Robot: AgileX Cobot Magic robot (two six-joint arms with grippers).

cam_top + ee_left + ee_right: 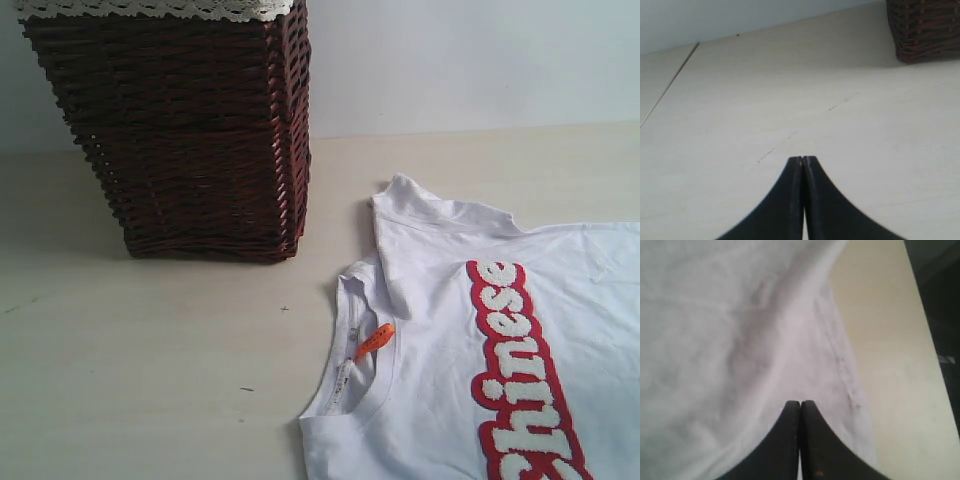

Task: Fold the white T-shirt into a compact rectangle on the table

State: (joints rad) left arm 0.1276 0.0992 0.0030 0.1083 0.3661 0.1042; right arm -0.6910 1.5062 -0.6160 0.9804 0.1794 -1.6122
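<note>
The white T-shirt [450,330] lies spread on the table [150,350] at the right of the exterior view, its red-outlined "Chinese" lettering [520,370] facing up and an orange neck tag [375,341] at the collar. One sleeve [400,215] is folded over near the shoulder. Neither gripper shows in the exterior view. My left gripper [803,159] is shut with nothing in it, over bare table [790,100]. My right gripper [800,403] is shut and empty, hovering over wrinkled white shirt fabric [715,340] near its hem [845,370].
A tall brown wicker basket [190,130] with white lace edging [150,8] stands at the back left, its corner [925,30] also in the left wrist view. The table edge [925,320] runs beside the shirt in the right wrist view, with dark floor beyond.
</note>
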